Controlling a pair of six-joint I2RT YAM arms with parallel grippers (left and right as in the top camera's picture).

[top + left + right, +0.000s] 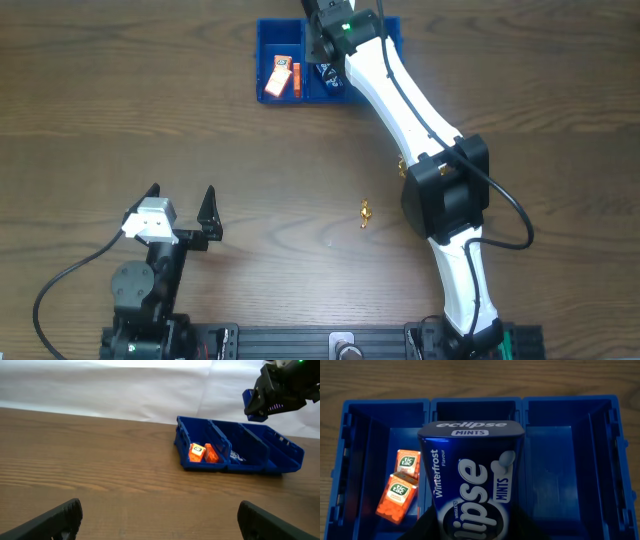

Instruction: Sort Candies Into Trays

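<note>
I see the right gripper (322,45) clamped on a mint tin (472,485), over the middle compartment of the blue tray (615,460) at the far side. 3 orange boxes (400,485) lie in its left compartment. Left gripper (181,195) sits near-left, jaws wide. Gold candies lie mid-table.

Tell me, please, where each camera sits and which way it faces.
Top view: fixed overhead, looking straight down at the table; both arms show.
Left wrist view: low, facing across to the blue tray and right gripper; own open fingers show.
Right wrist view: above the tray, looking down; its held mint tin shows.
Shared: all show the tray's orange candy boxes.
</note>
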